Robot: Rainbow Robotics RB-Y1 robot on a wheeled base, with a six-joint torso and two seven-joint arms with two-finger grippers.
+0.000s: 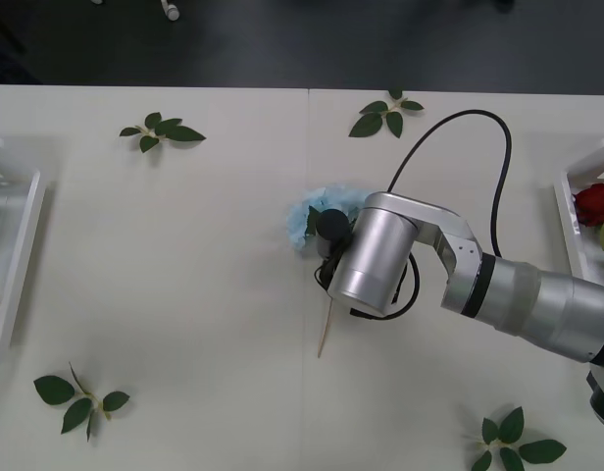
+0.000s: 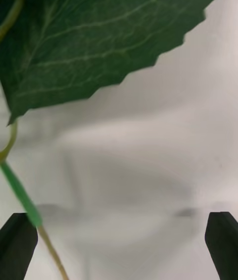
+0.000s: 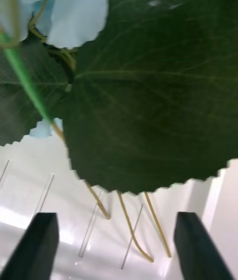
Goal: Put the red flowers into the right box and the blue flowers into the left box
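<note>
Right gripper point(image 2: 119, 245) spread open over blue flower point(image 1: 312, 218) mid-table | stem runs toward near edge, bloom toward far edge | left gripper point(image 3: 116, 245) open above left box point(image 1: 13, 250) | red flower point(image 1: 596, 201) in right box point(image 1: 575, 231)

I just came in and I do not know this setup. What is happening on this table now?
The robot is sorting artificial flowers into two white boxes. Its right gripper is open, low over a blue flower lying mid-table, with the stem beside one finger. The left gripper is open too, above blue flowers and stems in the left box. A red flower lies in the right box. Loose leaf sprigs lie around the table.
</note>
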